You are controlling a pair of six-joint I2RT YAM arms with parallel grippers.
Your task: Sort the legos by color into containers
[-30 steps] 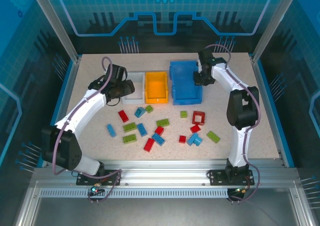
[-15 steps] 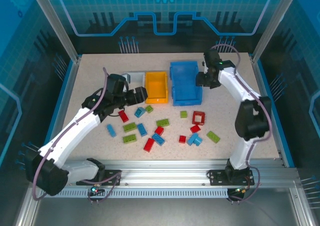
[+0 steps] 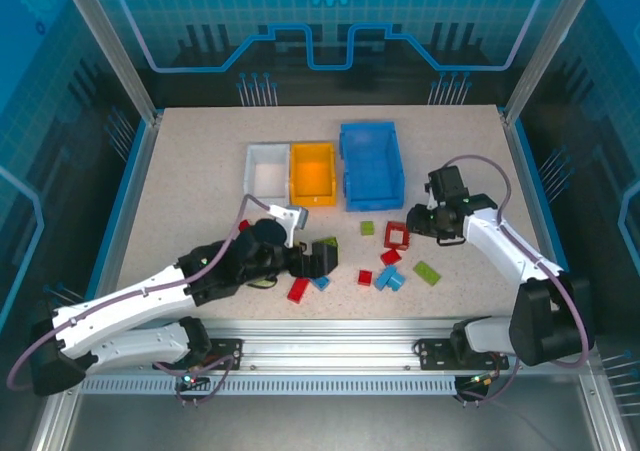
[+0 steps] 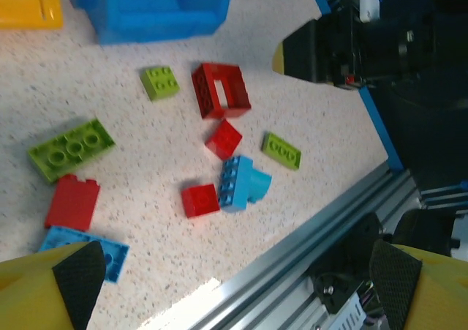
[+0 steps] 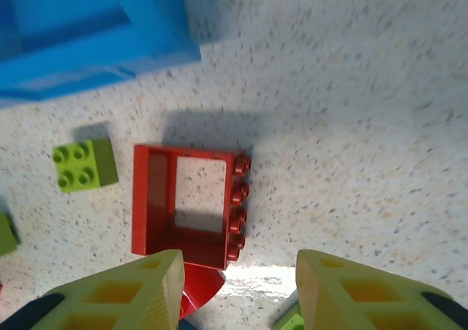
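Note:
Three containers stand in a row at the back: white-grey [image 3: 267, 171], yellow-orange [image 3: 312, 174] and blue [image 3: 371, 164]. Red, light blue and green legos lie scattered in front of them. My left gripper [image 3: 320, 260] hangs well above the pile's left part, open [image 4: 235, 282] with nothing between its fingers; ahead of it lie a red square [image 4: 200, 200] and a light blue pair [image 4: 241, 183]. My right gripper [image 3: 418, 221] is open [image 5: 238, 293] and empty. The open red frame [image 5: 189, 205] lies just beyond its left finger, flat on the table.
The table's aluminium front rail [image 4: 307, 249] runs below my left gripper. A small green brick [image 5: 84, 165] lies left of the red frame, and the blue bin's wall [image 5: 88, 37] is just behind it. A green brick [image 3: 427, 272] lies at the right.
Both arms have left the bins. The left swung toward the front of the pile and opened wide. The right came down from the blue bin to the red frame, jaws now apart.

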